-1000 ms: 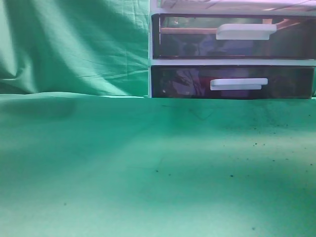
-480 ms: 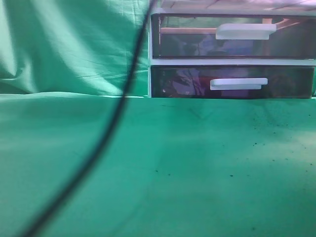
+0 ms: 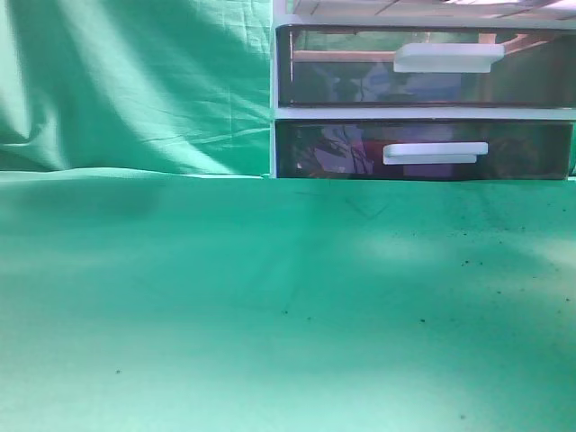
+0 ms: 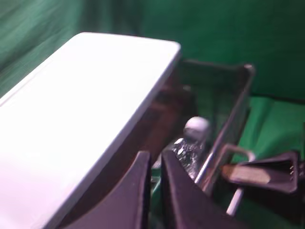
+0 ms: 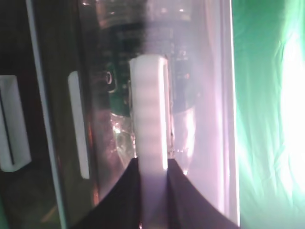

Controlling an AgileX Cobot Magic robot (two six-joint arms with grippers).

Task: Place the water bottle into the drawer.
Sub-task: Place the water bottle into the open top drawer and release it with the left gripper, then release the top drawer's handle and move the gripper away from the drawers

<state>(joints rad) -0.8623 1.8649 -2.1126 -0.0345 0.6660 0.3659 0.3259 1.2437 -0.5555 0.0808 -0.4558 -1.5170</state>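
The water bottle [image 4: 190,148], clear with a white cap, lies inside the open dark drawer [image 4: 238,109] in the left wrist view. My left gripper [image 4: 155,160] hovers above the drawer's near end, its fingers almost together with nothing between them. My right gripper [image 5: 152,164] is shut on the open drawer's white handle [image 5: 148,105]; it also shows in the left wrist view [image 4: 267,174] at the drawer's front. Through the drawer's translucent front, glints of the bottle [image 5: 119,138] show. Neither gripper is in the exterior view.
The cabinet's white top [image 4: 81,109] lies left of the open drawer. In the exterior view the cabinet [image 3: 274,108] stands at the back right with two closed dark drawers and white handles [image 3: 436,152]. Green cloth [image 3: 225,306] covers the table and backdrop.
A dark cable swung across the left of the exterior view half a second ago and is gone now. The cabinet's two lower drawers have not moved.
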